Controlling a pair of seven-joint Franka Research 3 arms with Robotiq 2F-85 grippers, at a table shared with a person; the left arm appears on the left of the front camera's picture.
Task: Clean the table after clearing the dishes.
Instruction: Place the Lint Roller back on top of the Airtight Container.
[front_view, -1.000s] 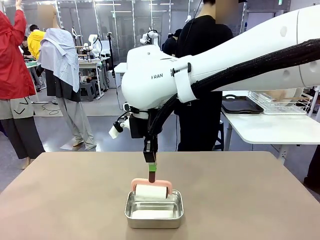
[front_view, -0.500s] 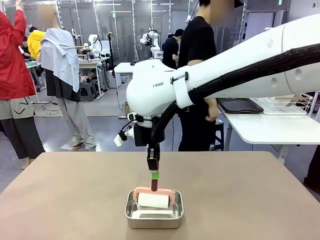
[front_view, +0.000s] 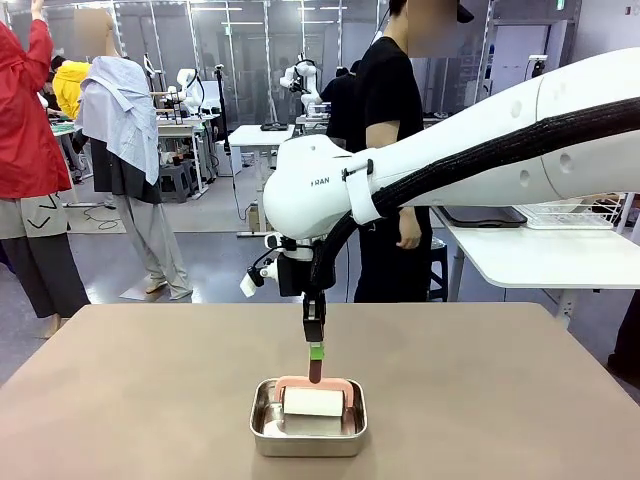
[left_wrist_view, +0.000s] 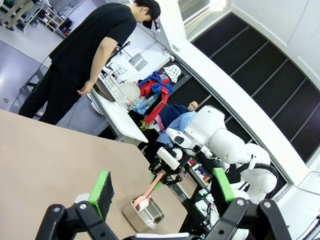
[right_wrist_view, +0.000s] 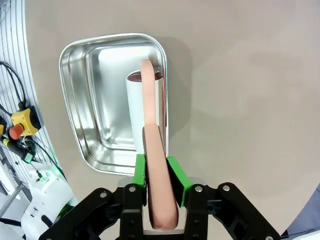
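steel tin (front_view: 308, 425): shiny, rectangular, rounded corners, on the beige surface (front_view: 120, 400) at its near middle. contents: the white roll of a pink-handled roller (front_view: 313, 398), lying within the tin's walls; in the right wrist view the roll (right_wrist_view: 141, 112) sits against one long wall of the tin (right_wrist_view: 85, 100).

right tool (front_view: 316, 352): directly above the tin, pointing down, green pads clenched on the roller's pink handle (right_wrist_view: 156, 175); the arm reaches in across the middle.

left tool (left_wrist_view: 160, 192): released, fingers spread wide with nothing between them, held well back from the tin (left_wrist_view: 145, 217) and looking over the surface toward it.

person (front_view: 390, 150): black clothes, standing beyond the surface's far edge, behind the right arm, beside a white-topped table (front_view: 540, 255). that table carries a dark tray (front_view: 485, 213) and a wire rack (front_view: 595, 212), well apart from the tin.
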